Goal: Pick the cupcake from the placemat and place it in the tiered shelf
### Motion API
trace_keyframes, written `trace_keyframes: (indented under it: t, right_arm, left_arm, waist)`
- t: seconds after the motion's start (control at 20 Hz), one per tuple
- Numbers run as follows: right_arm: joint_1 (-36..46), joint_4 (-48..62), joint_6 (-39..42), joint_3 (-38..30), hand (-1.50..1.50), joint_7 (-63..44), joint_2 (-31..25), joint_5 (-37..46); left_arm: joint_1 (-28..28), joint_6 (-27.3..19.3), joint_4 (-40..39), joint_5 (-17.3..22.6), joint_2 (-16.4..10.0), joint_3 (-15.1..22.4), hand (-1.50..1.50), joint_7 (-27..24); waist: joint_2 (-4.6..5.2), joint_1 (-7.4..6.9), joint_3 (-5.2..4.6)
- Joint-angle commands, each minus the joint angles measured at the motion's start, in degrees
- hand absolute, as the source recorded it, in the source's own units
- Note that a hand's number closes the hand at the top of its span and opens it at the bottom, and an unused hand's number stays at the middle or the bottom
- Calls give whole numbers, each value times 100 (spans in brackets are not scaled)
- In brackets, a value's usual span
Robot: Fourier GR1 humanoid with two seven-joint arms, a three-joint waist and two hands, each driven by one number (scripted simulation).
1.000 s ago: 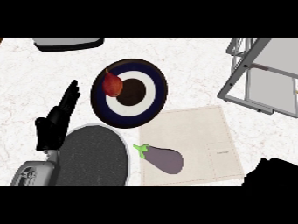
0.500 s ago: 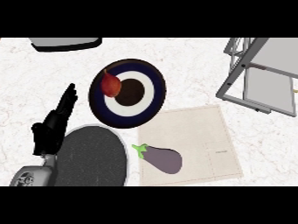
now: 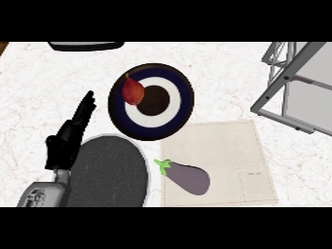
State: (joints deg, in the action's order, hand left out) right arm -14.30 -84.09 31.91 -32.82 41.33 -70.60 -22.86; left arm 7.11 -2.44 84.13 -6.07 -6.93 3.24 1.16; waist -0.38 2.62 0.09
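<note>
Fingers (image 3: 84, 108) of the left hand (image 3: 62, 146) are straight and close together, holding nothing, just left of the navy plate (image 3: 184, 109). The item on the beige placemat (image 3: 226, 146) is an eggplant (image 3: 188, 177): glossy purple with a green stem. It lies at the mat's lower-left corner, well apart from the tiered shelf (image 3: 301, 92) on the desk (image 3: 219, 61).

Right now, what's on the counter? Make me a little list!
placemat: beige, lower middle
eggplant: purple, lying on the placemat
plate: blue and white rings, holding a red food
tiered shelf: upper right
grey disc: lower left
left hand: open, left of the plate
right hand: not in view
cupcake: none visible
</note>
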Motion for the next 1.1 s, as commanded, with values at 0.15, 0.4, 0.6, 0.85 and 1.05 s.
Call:
trace_keyframes:
  t: [0.15,0.4,0.6,0.85,1.05]
  right_arm:
    - [261,1213,1540,-657,150,427,-729,-806]
    - [794,1638,1383,-440,150,15,-938,-1114]
    - [1372,1949,1117,-60,150,-293,-1106,-1245]
    - [1952,2131,1021,280,150,-438,-1184,-1231]
    - [2658,2197,280,769,150,-148,-1022,-707]
  left_arm:
    - [260,-9,-131,-64,147,115,0,50]
    - [579,183,-135,46,22,15,0,271]
    - [728,126,-537,-66,103,26,0,68]
    - [242,292,-158,82,70,45,0,-100]
    - [523,77,-481,-168,280,170,0,-226]
  waist:
    - [38,-206,-6]
    - [64,-353,-3]
    - [97,-437,-5]
    - [79,-494,-5]
    - [108,-522,-5]
